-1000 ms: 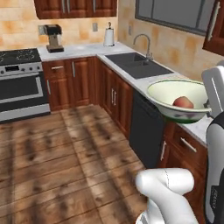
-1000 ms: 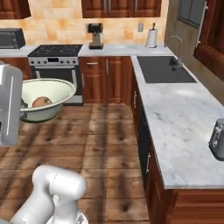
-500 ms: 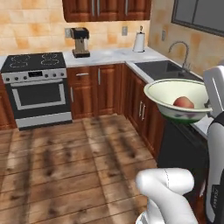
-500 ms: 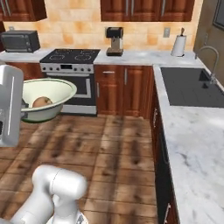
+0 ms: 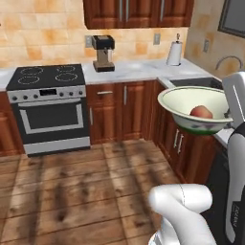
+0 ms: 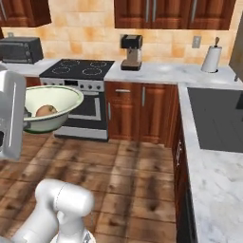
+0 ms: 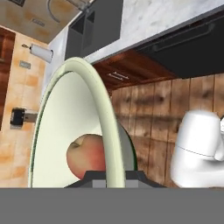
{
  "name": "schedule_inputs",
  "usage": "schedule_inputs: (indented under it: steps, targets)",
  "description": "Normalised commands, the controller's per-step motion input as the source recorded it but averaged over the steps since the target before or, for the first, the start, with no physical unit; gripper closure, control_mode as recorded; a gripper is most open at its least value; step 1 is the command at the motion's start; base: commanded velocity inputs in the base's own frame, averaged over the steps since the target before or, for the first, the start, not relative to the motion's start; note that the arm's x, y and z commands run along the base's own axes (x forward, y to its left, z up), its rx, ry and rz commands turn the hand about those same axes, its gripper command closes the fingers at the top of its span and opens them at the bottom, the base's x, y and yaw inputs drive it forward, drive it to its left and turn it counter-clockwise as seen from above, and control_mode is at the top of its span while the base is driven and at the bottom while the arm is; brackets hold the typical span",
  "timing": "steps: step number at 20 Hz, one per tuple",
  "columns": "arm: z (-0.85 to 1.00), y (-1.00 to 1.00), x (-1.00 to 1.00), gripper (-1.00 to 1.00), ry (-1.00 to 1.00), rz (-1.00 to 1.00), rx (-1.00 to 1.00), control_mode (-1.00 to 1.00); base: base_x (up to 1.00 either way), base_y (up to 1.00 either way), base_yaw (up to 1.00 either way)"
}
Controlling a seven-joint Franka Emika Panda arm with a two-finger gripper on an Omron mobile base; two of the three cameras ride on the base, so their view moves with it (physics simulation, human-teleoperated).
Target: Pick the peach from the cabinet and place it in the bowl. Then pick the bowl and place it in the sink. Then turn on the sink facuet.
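The arm (image 5: 237, 143) is standing upright at the right edge of the left base view, and it is carrying the bowl (image 5: 194, 109) in the air above the wooden floor (image 5: 81, 191). In this view the bowl is sitting in the right middle of the frame, in front of the brown lower cupboards (image 5: 124, 110), and it is tilting a little. The peach (image 5: 201, 112) is lying inside the bowl, near the side closest to the arm.

In the right base view the arm (image 6: 12, 116) is rising at the left edge, and the bowl (image 6: 50, 110) is hanging just beside it, at the left middle of the frame, before the stove (image 6: 78, 90). The peach (image 6: 44, 111) is resting low in the bowl there.

In the hand view the gripper (image 7: 114, 177) is sitting at the bottom centre, and the rim of the bowl (image 7: 65, 127) is running between the two fingers, so they are clamping on the bowl's wall. The peach (image 7: 86, 156) is showing just left of the rim, at the lower middle. The hand is rolling the view, so the floor is standing at the right side of the frame.

The sink (image 6: 216, 116) is lying at the right edge of the right base view, set in the marble counter (image 6: 209, 180), well apart from the bowl. In the left base view the faucet (image 5: 228, 61) is curving at the upper right, behind the bowl.
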Motion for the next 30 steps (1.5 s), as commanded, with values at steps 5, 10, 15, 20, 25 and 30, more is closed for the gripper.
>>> schedule_inputs:
  steps: [5,10,15,20,25,30]
  targets:
    - [0.00,0.00,0.00,1.00,0.00,0.00,0.00,1.00,1.00,0.09,0.05]
    - [0.00,0.00,0.00,1.00,0.00,0.00,0.00,1.00,1.00,0.00,0.00]
    - [0.00,0.00,0.00,1.00,0.00,0.00,0.00,1.00,0.93,0.00,-0.04]
    - [0.00,0.00,0.00,1.00,0.00,0.00,0.00,1.00,0.48,-0.12,-0.29]
    - [0.00,0.00,0.00,1.00,0.00,0.00,0.00,1.00,0.10,-0.02,-0.47]
    - [0.00,0.00,0.00,1.00,0.00,0.00,0.00,1.00,0.22,0.03,-0.54]
